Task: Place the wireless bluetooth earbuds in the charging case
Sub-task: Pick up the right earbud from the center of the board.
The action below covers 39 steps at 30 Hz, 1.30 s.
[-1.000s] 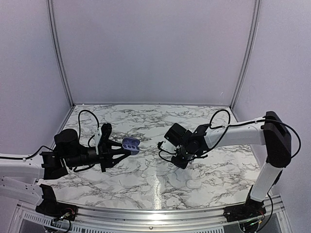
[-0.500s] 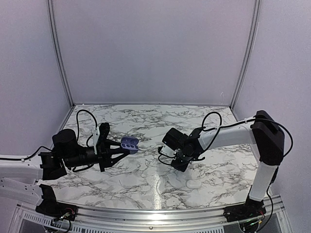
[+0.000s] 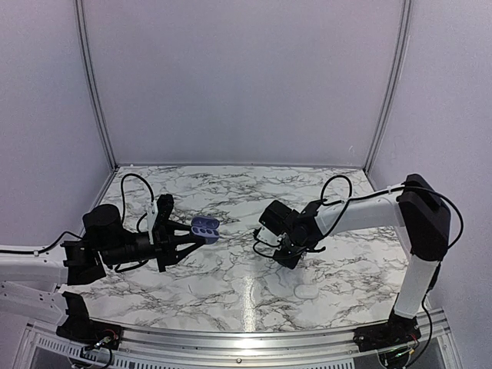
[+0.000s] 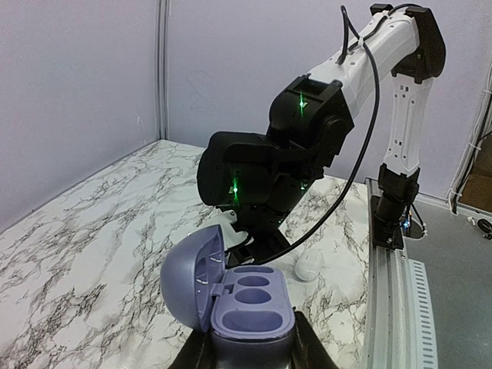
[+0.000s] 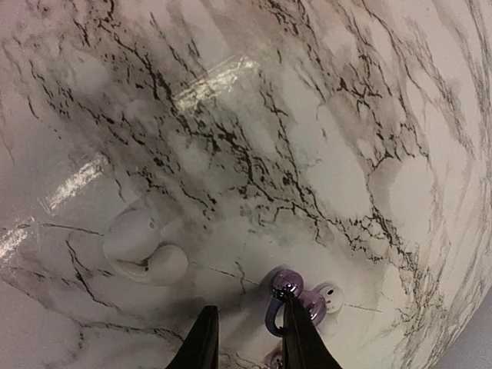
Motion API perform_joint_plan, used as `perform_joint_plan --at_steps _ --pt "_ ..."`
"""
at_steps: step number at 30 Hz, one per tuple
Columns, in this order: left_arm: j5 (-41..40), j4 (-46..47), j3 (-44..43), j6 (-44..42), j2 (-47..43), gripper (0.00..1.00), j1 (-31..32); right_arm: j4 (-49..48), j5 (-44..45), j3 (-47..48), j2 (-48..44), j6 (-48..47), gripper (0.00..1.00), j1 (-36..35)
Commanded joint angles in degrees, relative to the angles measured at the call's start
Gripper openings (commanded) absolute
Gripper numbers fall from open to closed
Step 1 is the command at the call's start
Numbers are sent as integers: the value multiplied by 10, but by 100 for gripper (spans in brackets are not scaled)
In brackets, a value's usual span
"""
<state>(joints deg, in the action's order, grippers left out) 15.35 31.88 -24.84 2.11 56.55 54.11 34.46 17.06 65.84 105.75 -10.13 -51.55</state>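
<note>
Since a second ago the left claw (image 3: 196,233) has hardly moved, but the right arm has dropped closer to the table (image 3: 231,288). At the left of the top picture, the left claw is clenched on the charging case (image 4: 250,304). It holds the case up in the air, lid open, all its little cups empty. Further right, the right claw (image 5: 249,319) hangs low over the marble, its fingers a little apart with nothing between them. In its own picture a white rounded thing, bigger than an earbud (image 5: 142,257), lies at lower left. A shiny purple earbud (image 5: 296,301) lies at lower middle, right by one fingertip. I think the job now is picking up that purple bud. The claw should slide sideways until the bud sits between both fingers, then squeeze softly, because the tiny smooth bud could pop away.
</note>
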Motion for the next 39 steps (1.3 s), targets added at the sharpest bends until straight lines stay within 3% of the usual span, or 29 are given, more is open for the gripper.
perform_joint_plan --at_steps 1,11,26,34,39 --pt "-1 17 0 -4 2 0 -4 -5 16 12 -10 -3 22 10" --pt "-2 18 1 -1 -1 0 -5 -13 35 10 -1 -11 16 13" --pt "0 20 1 0 -4 0 -8 -13 49 13 12 -24 15 22" --pt "-1 20 3 0 -8 0 -10 -18 67 21 10 -25 1 25" --pt "1 20 2 0 -6 0 -10 -16 64 27 0 -21 0 25"
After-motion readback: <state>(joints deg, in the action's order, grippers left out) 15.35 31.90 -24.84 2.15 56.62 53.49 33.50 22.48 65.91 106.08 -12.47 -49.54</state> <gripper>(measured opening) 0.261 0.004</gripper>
